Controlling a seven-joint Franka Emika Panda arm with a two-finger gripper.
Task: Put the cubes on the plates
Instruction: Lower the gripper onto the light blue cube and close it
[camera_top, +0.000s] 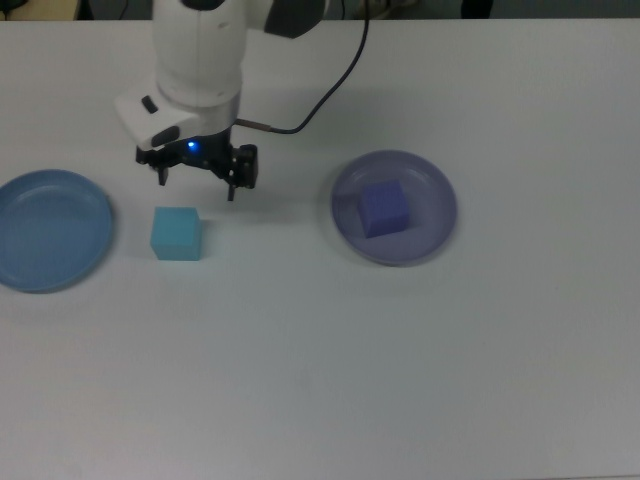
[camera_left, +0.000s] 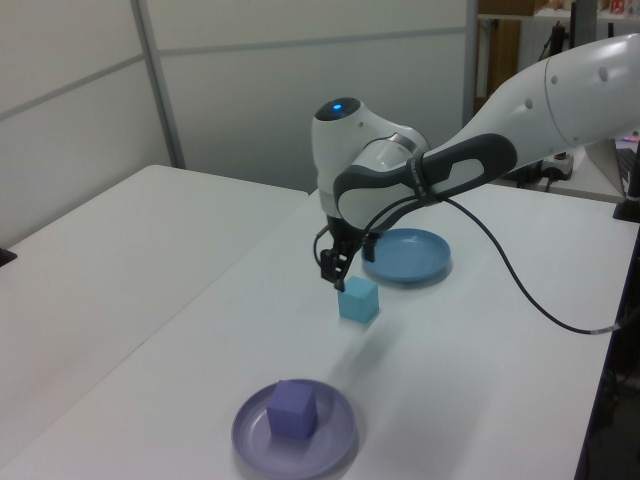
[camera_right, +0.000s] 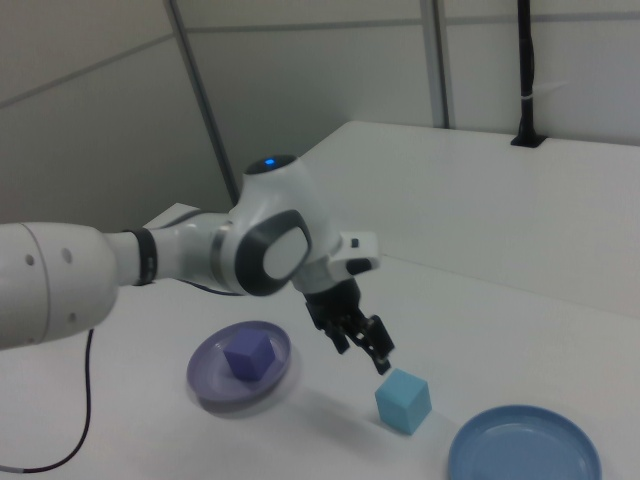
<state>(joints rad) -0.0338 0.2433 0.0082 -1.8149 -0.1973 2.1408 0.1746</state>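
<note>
In the top view the cyan cube (camera_top: 176, 233) sits flat on the white tabletop (camera_top: 320, 380), its sides nearly square with the table's edges; a cube has no long axis to tell. It lies toward the tabletop's left edge, just beside the blue plate (camera_top: 50, 230), which holds nothing. The gripper (camera_top: 196, 184) hangs just beyond the cube toward the far edge, its two dark fingers spread wide and empty, apart from the cube. Toward the middle, the lavender plate (camera_top: 394, 207) carries the indigo cube (camera_top: 384, 208), turned slightly off square.

In the left view the cyan cube (camera_left: 358, 299) rests on the tabletop between the blue plate (camera_left: 406, 256) and the lavender plate (camera_left: 295, 432). The gripper (camera_left: 334, 274) hovers above and just to the left view's left of the cube, not touching. The indigo cube (camera_left: 292, 409) stands inside the lavender plate near the close edge.

In the right view the gripper (camera_right: 368, 349) hangs open just above the cyan cube (camera_right: 403, 400), offset to the right view's left. The empty blue plate (camera_right: 523, 448) lies near the cube; the indigo cube (camera_right: 248, 354) sits in the lavender plate (camera_right: 238, 369).
</note>
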